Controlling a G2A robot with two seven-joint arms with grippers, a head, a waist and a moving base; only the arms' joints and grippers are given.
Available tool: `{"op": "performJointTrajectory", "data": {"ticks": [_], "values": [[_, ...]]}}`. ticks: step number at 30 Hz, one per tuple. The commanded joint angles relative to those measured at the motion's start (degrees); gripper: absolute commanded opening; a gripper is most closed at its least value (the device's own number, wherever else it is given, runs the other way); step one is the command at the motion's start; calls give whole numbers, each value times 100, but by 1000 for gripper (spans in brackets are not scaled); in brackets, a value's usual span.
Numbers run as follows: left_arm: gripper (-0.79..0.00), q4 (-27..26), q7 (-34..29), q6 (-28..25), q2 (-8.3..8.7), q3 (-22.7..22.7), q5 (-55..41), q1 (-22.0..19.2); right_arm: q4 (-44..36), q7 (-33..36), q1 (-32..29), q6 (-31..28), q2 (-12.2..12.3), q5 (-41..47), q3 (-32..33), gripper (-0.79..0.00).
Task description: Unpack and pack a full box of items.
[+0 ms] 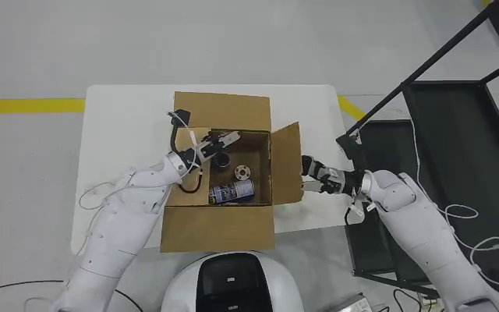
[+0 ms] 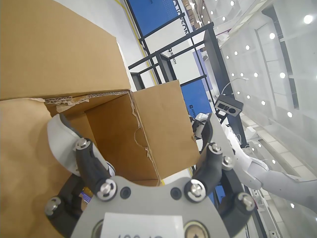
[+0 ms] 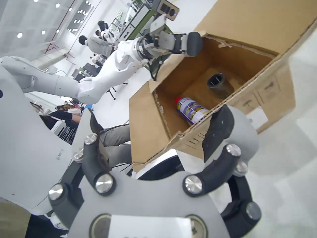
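An open cardboard box (image 1: 222, 105) stands in the middle of the white table (image 1: 125, 132), all flaps but the left one folded out. Inside it a labelled spray can (image 1: 231, 191) (image 3: 192, 108) lies on its side near the front. A black cylinder (image 1: 222, 160) (image 3: 218, 84) stands upright, with a small round silver part (image 1: 242, 169) beside it. My left gripper (image 1: 224, 140) (image 2: 135, 125) is open over the middle of the box's far inner wall, holding nothing. My right gripper (image 1: 309, 174) (image 3: 156, 120) is open just outside the raised right flap (image 1: 287, 164), one finger (image 3: 223, 117) close against the flap's edge.
A black metal rack (image 1: 437, 156) stands close by the table's right side, behind my right arm. The left flap (image 1: 175, 195) lies folded in over the box's left part, and the front flap (image 1: 218, 226) sticks out from the box's top edge. Bare table lies to the left of the box.
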Motion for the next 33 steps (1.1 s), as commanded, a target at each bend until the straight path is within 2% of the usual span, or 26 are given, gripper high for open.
{"op": "performJointTrajectory", "data": {"ticks": [1, 7, 11, 15, 20, 24, 28, 33], "values": [[0, 13, 26, -23, 4, -33, 7, 4, -88, 0, 222, 0, 31, -35, -299, 0], [0, -6, 88, -67, 37, -242, -37, 48, 103, 192, 1313, 193, -28, -448, -1491, 0], [0, -28, 50, -56, 78, -430, -38, 105, 331, 594, 2031, 601, -214, -780, -2130, 0], [0, -38, -9, -58, 111, -564, -11, 145, 407, 563, 2444, 1037, -400, -1367, -2505, 0], [0, -36, -91, -55, 132, -620, 62, 133, 210, 459, 2625, 1585, -535, -2196, -2784, 0], [0, -30, -126, -83, 140, -639, 91, 113, 7, 361, 2636, 1787, -586, -2500, -2875, 0], [0, -119, -137, -226, 164, -789, -95, 151, -191, 209, 2546, 1541, -570, -2403, -2781, 0], [0, -300, -63, -287, 241, -1296, -414, 280, -511, 111, 2243, 988, -431, -2084, -2425, 0]]}}
